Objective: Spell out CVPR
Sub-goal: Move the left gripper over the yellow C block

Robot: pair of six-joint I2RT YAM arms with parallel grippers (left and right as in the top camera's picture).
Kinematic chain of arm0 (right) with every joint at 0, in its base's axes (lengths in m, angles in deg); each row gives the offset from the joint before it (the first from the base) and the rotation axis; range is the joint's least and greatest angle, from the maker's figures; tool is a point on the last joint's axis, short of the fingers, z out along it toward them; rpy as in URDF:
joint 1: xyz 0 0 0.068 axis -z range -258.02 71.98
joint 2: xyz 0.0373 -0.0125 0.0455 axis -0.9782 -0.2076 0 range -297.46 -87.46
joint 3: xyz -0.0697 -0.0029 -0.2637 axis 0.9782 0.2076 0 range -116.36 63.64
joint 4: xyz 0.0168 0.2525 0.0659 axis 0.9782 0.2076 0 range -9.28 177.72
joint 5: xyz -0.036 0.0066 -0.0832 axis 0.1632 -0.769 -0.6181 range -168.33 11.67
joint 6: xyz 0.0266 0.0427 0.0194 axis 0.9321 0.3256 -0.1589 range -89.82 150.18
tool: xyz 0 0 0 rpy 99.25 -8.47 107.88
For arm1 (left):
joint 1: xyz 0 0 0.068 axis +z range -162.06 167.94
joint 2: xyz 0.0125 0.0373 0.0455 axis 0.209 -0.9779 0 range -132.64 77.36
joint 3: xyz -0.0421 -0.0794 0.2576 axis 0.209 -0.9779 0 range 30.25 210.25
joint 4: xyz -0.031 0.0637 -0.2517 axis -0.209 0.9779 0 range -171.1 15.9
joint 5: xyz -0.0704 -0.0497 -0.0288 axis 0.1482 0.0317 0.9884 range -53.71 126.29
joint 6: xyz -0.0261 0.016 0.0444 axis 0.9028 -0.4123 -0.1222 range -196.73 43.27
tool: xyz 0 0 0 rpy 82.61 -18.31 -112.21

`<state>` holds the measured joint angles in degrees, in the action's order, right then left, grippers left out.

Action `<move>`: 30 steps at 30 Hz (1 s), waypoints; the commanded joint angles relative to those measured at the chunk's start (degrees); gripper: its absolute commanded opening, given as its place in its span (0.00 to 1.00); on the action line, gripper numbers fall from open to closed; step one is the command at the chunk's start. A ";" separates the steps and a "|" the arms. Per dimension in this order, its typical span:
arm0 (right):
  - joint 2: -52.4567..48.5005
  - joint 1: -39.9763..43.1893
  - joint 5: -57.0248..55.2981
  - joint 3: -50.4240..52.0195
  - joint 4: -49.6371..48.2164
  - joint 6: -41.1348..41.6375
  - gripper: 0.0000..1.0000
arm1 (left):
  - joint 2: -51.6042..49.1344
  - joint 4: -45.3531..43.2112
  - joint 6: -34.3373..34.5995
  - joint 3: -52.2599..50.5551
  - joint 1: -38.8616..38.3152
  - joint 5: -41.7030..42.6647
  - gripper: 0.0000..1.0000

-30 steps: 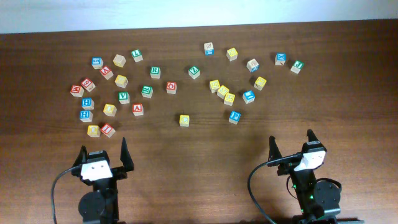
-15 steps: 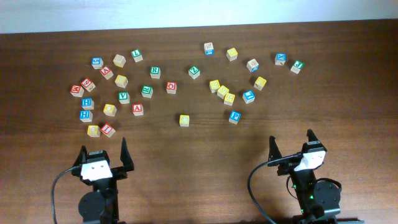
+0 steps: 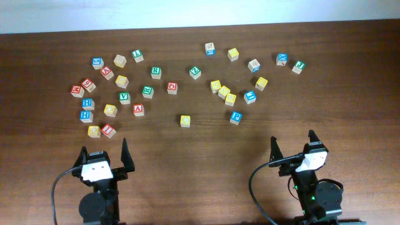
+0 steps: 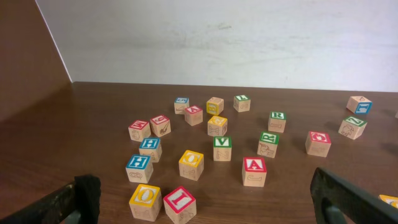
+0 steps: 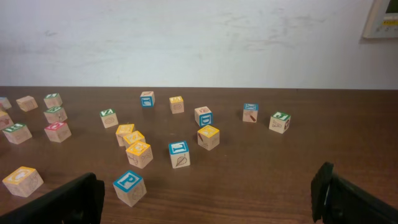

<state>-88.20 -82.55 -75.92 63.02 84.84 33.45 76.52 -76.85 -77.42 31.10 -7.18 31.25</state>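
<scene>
A yellow-faced C cube [image 3: 185,120] sits alone at mid table; it also shows in the right wrist view [image 5: 22,179]. The green V cube [image 3: 124,97] [image 4: 222,147] lies in the left cluster. The blue P cube [image 3: 235,117] [image 5: 129,186] lies just ahead of the right gripper. Two green R cubes [image 3: 155,72] [image 3: 147,92] sit in the left cluster, also seen in the left wrist view [image 4: 277,121] [image 4: 268,144]. My left gripper [image 3: 104,153] [image 4: 208,202] and right gripper [image 3: 292,142] [image 5: 205,199] are open and empty near the front edge, apart from all cubes.
Several other letter cubes are scattered in two clusters across the far half of the brown table [image 3: 200,156]. A yellow O [image 4: 145,200] and a red I [image 4: 180,203] lie closest to the left gripper. A white wall [image 4: 217,37] backs the table.
</scene>
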 commanded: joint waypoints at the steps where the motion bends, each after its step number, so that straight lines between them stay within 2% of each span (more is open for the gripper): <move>1: 0.52 0.11 -0.28 0.31 0.37 0.59 0.98 | 0.17 -0.11 -1.11 -0.33 -0.24 -0.79 0.99; 8: 0.52 0.11 -0.28 0.31 0.37 0.59 0.98 | 0.17 -0.39 -1.05 -0.31 -0.24 0.90 0.99; 9: 0.52 0.11 -0.28 0.31 0.37 0.59 0.98 | 0.17 -0.42 -1.03 -0.31 -0.24 3.54 0.99; 12: 0.52 0.11 -0.28 0.31 0.37 0.59 0.98 | 0.17 -1.95 -1.05 -0.31 -0.24 22.64 0.99; 14: 0.52 0.11 -0.28 0.31 0.35 0.59 0.98 | 0.17 -5.79 -1.05 -0.31 -0.24 32.85 0.99; 17: 0.52 0.11 -0.28 0.31 0.37 0.59 0.98 | 0.17 -16.61 -1.03 -0.31 -0.24 40.06 0.99; 20: 0.52 0.11 -0.28 0.31 0.37 0.59 0.98 | 0.17 -29.44 2.95 -0.13 -0.24 41.29 0.99; 22: 0.52 0.11 -0.28 0.31 0.37 0.59 0.98 | 0.17 -33.73 3.08 1.73 -0.24 40.52 0.99; 24: 0.52 0.11 -0.28 0.31 0.37 0.59 0.99 | -0.55 -30.99 3.08 6.45 -0.22 35.98 0.99; 27: 0.52 0.11 -0.28 0.31 0.35 0.59 0.98 | -6.86 -12.85 3.21 20.85 -0.22 28.20 0.99; 29: 0.52 0.11 -0.28 0.31 0.35 0.59 0.98 | -13.60 -1.18 1.46 30.73 -0.24 28.11 0.99; 30: 0.52 0.11 -0.28 0.31 0.37 0.59 0.98 | -19.52 6.23 0.87 38.12 -0.24 33.51 0.99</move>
<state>-88.22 -82.55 -75.92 63.02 84.84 33.47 67.38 -83.15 -75.14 54.37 -7.20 62.42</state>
